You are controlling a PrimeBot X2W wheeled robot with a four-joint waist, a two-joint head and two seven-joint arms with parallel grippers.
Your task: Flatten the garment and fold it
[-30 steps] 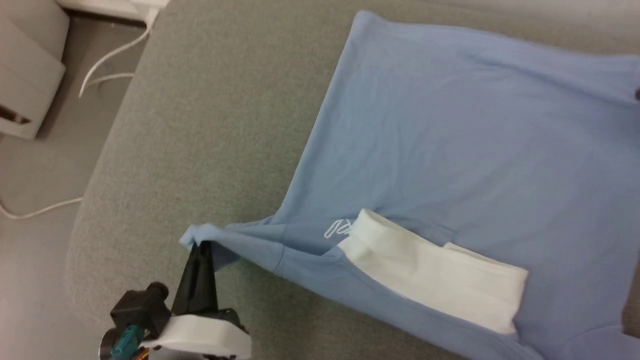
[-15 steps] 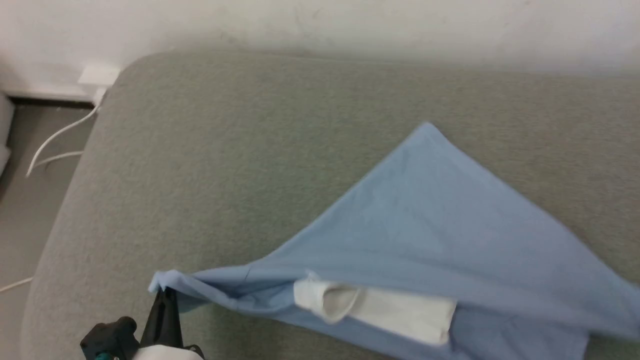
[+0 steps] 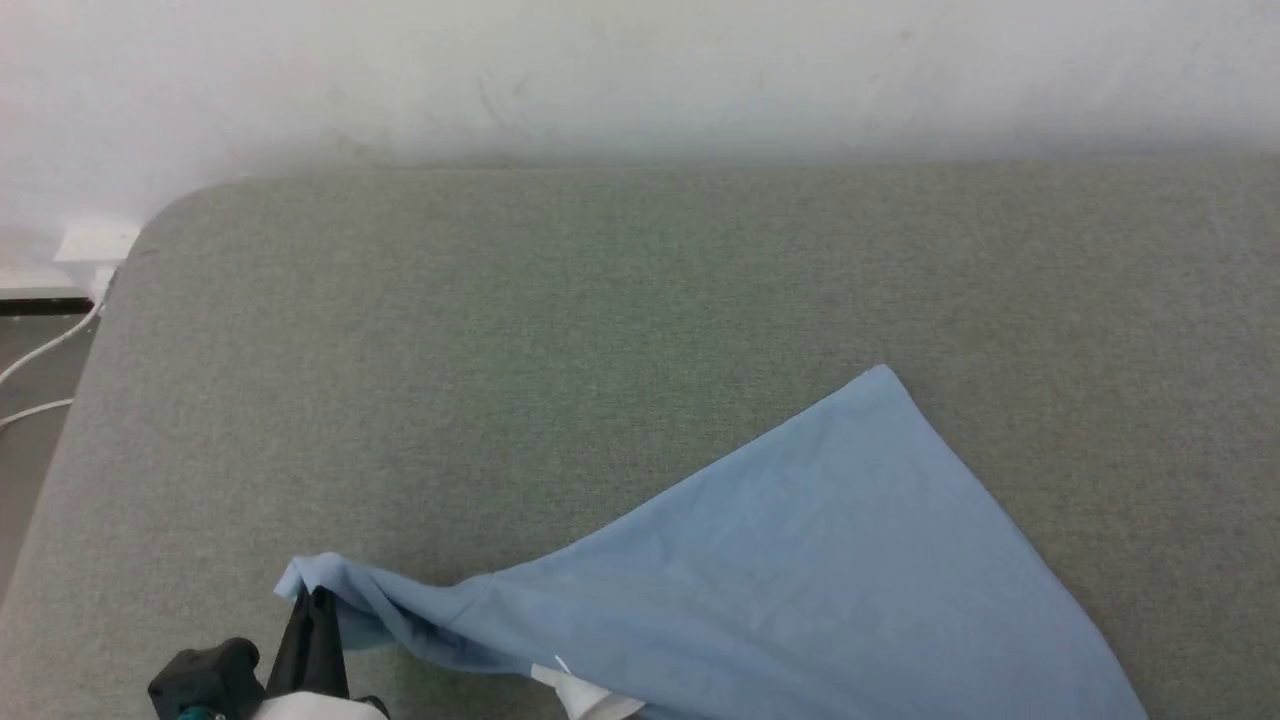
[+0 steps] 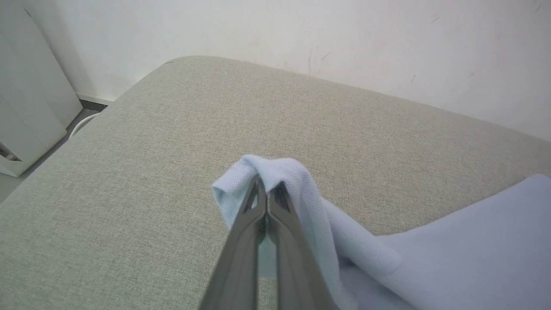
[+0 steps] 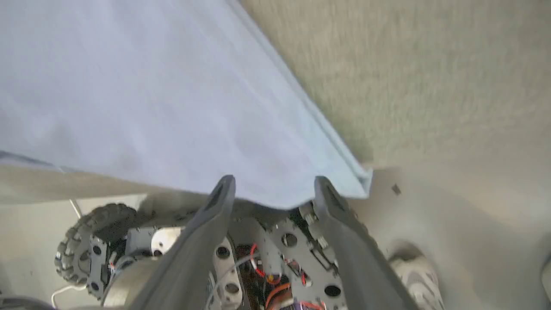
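My left gripper [image 3: 309, 602] is clamped on a corner of the garment [image 3: 800, 560], which spreads rightward from it across the grey pad [image 3: 600, 300]. My right gripper [image 5: 273, 187] stands open at its overhanging hem.

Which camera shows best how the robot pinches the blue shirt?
Left wrist view: up close, the left gripper is shut on a bunched bit of the shirt. The head view shows that pinch small, bottom left. The right wrist view shows its hem.

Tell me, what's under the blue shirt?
The grey cushion top spreads out beneath the shirt. Whatever lies under the cloth itself is covered, so I can't tell.
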